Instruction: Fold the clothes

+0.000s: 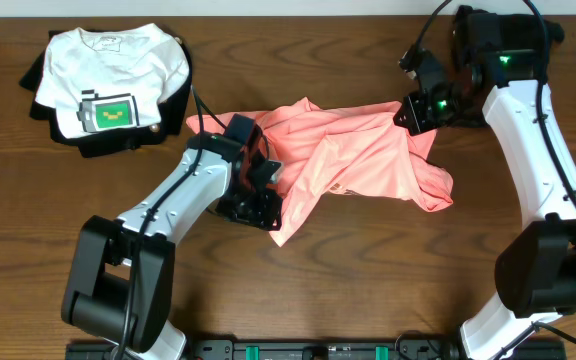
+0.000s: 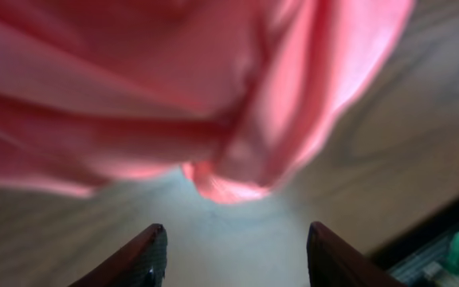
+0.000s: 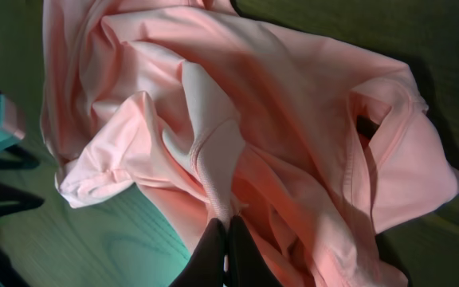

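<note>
1. A crumpled pink T-shirt [image 1: 358, 150] is spread over the middle of a wooden bench [image 1: 368, 280], reaching from the centre towards the right.
2. The left fingers [image 1: 258, 205] are placed at the shirt's near left edge, just beside a pointed corner of cloth that lies flat on the bench.
3. In the left wrist view these fingers are seen released and held apart, with only bare bench between them. A blurred, hanging fold of pink cloth is seen just beyond their tips.
4. The right fingers [image 3: 225, 247] are clenched on a raised ridge of the pink shirt, at its far right edge as seen from above.
5. In the right wrist view the cloth is gathered into long creases that run towards the pinched ridge, and a stitched sleeve hem is visible on the right.
6. At the far left of the bench, a folded white T-shirt [image 1: 108, 75] with a green and black printed picture is laid on top of a dark garment [image 1: 98, 142].
7. This small pile is found near the pink shirt's far left end; whether the two touch cannot be told.
</note>
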Available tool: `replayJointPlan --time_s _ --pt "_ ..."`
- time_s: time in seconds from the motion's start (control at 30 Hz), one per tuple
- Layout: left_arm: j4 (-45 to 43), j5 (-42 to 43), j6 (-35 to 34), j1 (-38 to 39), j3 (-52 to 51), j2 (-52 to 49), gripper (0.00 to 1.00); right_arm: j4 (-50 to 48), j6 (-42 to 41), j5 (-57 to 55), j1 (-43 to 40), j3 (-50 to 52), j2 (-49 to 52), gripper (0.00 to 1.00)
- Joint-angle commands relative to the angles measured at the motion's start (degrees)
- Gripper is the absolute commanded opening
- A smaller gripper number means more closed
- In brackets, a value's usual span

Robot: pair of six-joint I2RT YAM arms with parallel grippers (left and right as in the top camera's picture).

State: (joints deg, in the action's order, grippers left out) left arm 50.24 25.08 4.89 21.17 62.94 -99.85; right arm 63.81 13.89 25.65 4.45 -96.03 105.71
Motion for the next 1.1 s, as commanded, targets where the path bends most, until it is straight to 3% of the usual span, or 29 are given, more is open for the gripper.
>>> replayJointPlan --time_s 0.0,0.73,1.07 --pt "-3.32 -2.21 1.55 -0.24 -1.86 0.72 0.6 0.09 -0.37 0.2 -0.74 -0.57 0.02 0.01" --pt "-6.25 4.04 14.45 1.95 -2.86 0.52 0.59 0.26 -0.37 0.26 -0.74 -0.57 0.02 0.01" --pt "-10.12 3.8 14.58 3.56 -4.76 -1.79 0.41 0.42 -0.37 0.26 -0.74 -0.57 0.02 0.01"
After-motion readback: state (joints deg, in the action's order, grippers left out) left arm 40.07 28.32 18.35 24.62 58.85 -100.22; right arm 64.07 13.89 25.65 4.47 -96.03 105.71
